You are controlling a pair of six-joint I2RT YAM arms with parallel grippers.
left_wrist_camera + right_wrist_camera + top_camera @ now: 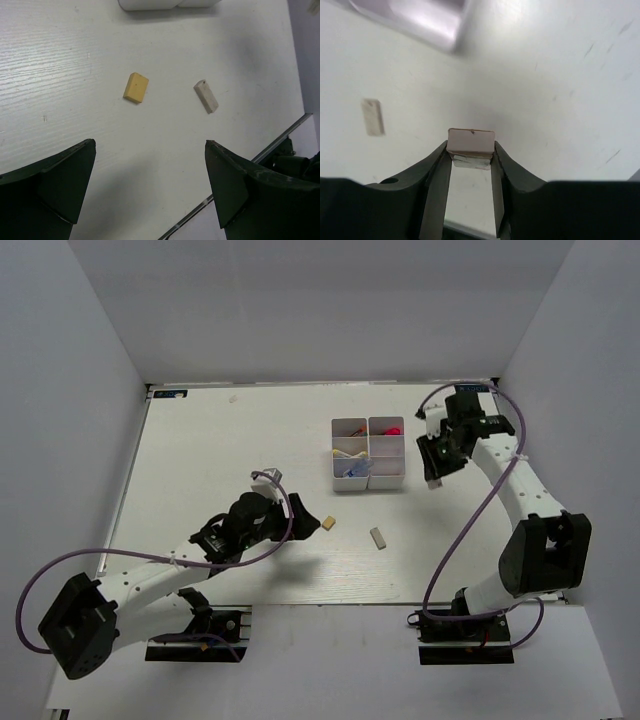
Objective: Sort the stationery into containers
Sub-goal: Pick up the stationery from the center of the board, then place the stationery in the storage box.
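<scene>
The white organiser tray [368, 476] sits mid-table with stationery in several compartments. A tan eraser [328, 524] and a grey eraser [378, 538] lie in front of it. Both also show in the left wrist view, the tan eraser [136, 87] left of the grey eraser [206, 96]. My left gripper [303, 510] is open and empty, just left of the tan eraser; its fingertips [85, 150] are wide apart above the table. My right gripper [434, 478] hovers right of the tray, shut on a pale pinkish-grey eraser [471, 142].
The tray's blurred corner [420, 20] shows at the upper left of the right wrist view, and the loose grey eraser [372, 117] lies to the left. The table's near edge [280, 145] runs close beside my left gripper. White walls enclose the table.
</scene>
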